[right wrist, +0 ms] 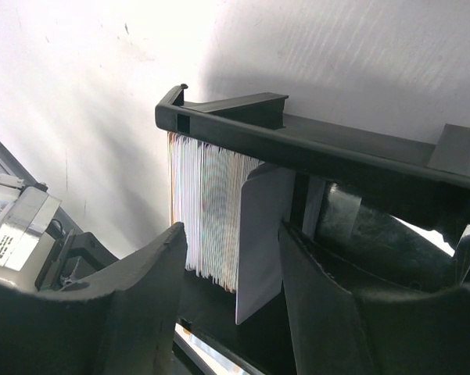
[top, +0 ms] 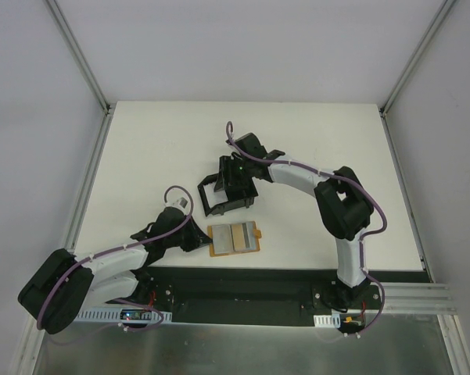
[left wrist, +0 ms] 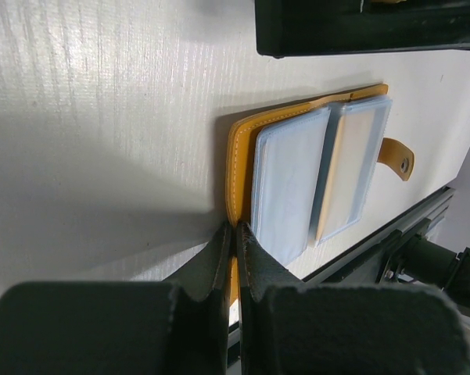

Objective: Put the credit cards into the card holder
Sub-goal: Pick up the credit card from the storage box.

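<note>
Evidently the grasping step is in hand. The right pincer hangs over the card holder with its jaws spread, reaching down inside the black box. Between them a pale credit card stands upright within the holder, just beside the stack of thin white cards. A gap shows between the card and one finger, so I judge it straddled rather than pinched. I cannot tell whether its lower edge sits fully home.

Just beside the card holder, on its near side, the tan-orange wallet lies open on the surface. The left pincer is pressed together on the edge of the wallet's cover, apparently pinning it. Its clear sleeves look pale. Whether more cards sit in them is not readable.

Next, the right pincer should probably close on the card and lift it straight up out of the holder without dragging or tipping it. It could then cross to the wallet with the card.
</note>
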Tool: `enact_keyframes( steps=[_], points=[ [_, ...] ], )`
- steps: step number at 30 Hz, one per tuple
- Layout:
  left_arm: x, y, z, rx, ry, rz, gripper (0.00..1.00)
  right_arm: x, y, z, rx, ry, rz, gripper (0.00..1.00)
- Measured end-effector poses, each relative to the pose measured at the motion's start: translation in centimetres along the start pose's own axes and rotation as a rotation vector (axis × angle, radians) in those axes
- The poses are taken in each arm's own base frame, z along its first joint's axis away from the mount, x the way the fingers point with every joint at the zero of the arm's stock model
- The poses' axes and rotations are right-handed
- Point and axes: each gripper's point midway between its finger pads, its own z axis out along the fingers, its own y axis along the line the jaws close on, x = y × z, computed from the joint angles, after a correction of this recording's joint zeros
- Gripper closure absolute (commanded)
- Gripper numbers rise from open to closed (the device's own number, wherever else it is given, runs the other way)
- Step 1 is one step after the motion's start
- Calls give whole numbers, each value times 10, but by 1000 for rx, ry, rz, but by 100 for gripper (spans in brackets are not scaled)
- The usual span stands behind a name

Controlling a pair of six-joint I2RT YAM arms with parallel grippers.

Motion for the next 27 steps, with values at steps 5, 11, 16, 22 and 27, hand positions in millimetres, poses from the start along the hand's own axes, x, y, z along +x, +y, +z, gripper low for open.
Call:
enact_keyframes(
  steps=[5,11,16,22,27],
  points=[
    [1,-1,1,3,9,3,100,0,1,-2,-2,-2,0,52],
    [1,-2,2,7,16,3,100,-2,3,-4,-6,-9,-2,60],
    [1,-3,2,8,17,3,100,-4,6,-7,-10,-15,-4,69],
    [1,-3,3,8,17,4,100,-5,5,-8,-2,-23,-9,86],
    [1,-3,2,9,17,4,100,-8,1,-12,26,-40,-20,95]
  ],
)
